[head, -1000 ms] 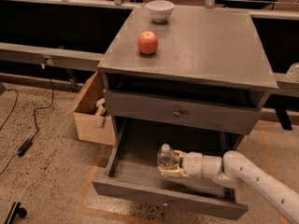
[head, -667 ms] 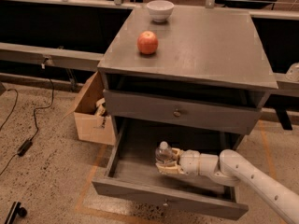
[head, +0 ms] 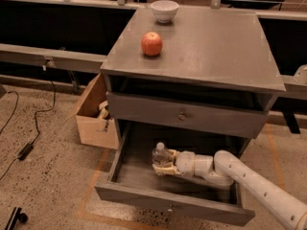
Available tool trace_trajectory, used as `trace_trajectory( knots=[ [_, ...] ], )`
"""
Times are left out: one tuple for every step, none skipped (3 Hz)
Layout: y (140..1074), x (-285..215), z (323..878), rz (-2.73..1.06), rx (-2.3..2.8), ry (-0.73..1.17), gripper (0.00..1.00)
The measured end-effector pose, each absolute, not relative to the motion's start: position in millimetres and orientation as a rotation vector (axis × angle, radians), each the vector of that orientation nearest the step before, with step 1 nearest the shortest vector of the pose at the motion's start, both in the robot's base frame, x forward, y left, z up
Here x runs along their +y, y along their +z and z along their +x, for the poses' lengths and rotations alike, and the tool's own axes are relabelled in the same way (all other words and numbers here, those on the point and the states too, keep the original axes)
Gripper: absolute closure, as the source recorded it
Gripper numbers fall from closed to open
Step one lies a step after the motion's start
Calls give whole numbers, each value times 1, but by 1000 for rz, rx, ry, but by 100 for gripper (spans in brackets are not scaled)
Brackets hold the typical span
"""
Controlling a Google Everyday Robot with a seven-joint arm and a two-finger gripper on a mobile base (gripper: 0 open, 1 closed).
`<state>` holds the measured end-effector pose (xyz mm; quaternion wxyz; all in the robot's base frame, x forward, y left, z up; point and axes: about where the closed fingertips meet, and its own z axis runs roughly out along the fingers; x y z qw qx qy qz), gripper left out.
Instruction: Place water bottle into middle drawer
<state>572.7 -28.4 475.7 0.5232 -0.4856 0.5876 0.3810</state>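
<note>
The water bottle (head: 161, 155) stands upright inside the middle drawer (head: 144, 199), with its white cap pointing up and its long axis almost vertical. It is in the left half of the drawer, about midway between the front wall and the back. It is near the left side wall but does not touch it.

My gripper (head: 163, 167) is closed on the lower part of the bottle, and the pale fingers (head: 169, 165) wrap around its base. The bottle is at the very tip of my hand, on its left end. My wrist and arm extend to the right, nearly horizontal and low over the drawer floor, and then go out over the right front corner.

I cannot see if the bottom of the bottle already rests on the drawer floor or hangs just above it, because my fingers cover that place. I judge the gap is small, if there is any.

So the next move depends on this: the bottle is vertical and my hand is horizontal, to its right. After releasing, I should pull back to the right along my arm, not upward.

On the cabinet top (head: 216, 51) an apple (head: 151, 43) and a white bowl (head: 164, 10) stand well apart from all this.
</note>
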Motion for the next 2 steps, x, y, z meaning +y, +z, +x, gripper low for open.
trace_trajectory(
  knots=[
    [468, -15, 580, -1164, 1397, 929, 100],
    [458, -8, 584, -1148, 1397, 949, 100]
  ],
)
